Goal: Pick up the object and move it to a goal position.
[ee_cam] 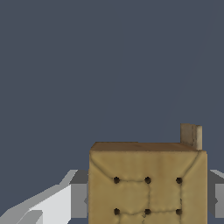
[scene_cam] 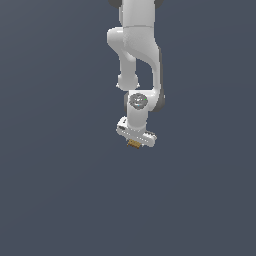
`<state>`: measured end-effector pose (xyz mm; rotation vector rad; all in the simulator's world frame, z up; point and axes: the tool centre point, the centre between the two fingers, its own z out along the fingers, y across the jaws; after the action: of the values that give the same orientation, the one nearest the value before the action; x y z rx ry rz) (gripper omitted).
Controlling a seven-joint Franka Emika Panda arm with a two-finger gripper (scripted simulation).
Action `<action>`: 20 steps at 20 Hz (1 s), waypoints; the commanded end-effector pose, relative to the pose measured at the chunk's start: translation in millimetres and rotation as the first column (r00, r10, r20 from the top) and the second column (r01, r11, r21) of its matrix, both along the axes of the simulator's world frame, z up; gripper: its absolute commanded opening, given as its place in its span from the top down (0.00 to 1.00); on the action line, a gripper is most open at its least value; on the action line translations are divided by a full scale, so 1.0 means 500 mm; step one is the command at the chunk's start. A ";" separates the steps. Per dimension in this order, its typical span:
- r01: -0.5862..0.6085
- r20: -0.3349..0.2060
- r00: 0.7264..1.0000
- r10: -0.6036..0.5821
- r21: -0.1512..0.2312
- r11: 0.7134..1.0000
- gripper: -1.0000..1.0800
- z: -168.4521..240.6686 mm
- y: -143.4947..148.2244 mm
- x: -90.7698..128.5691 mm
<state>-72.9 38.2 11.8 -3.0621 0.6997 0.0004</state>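
The object [ee_cam: 146, 183] is a flat tan-brown block with a grid of dark dots on its face. In the wrist view it fills the space between my two fingers [ee_cam: 78, 199], which press on its sides. In the exterior view only a small brown sliver of the object [scene_cam: 134, 144] shows, just under the white hand of my gripper [scene_cam: 135, 142]. The gripper hangs from the white arm [scene_cam: 135, 50] near the middle of the view and is shut on the object. The fingertips themselves show on either side of the block in the wrist view.
A plain dark grey-blue surface [scene_cam: 60, 190] surrounds the arm on all sides. No other objects or edges show in either view.
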 end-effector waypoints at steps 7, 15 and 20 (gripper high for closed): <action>0.000 0.001 1.000 0.000 0.000 1.000 1.00 0.043 0.000 0.004; 0.001 0.001 1.000 -0.001 0.000 1.000 1.00 0.158 0.000 0.012; 0.001 0.000 1.000 -0.001 0.000 1.000 1.00 0.261 -0.001 0.021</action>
<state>-63.8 38.1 125.5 -3.0619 0.7008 0.0013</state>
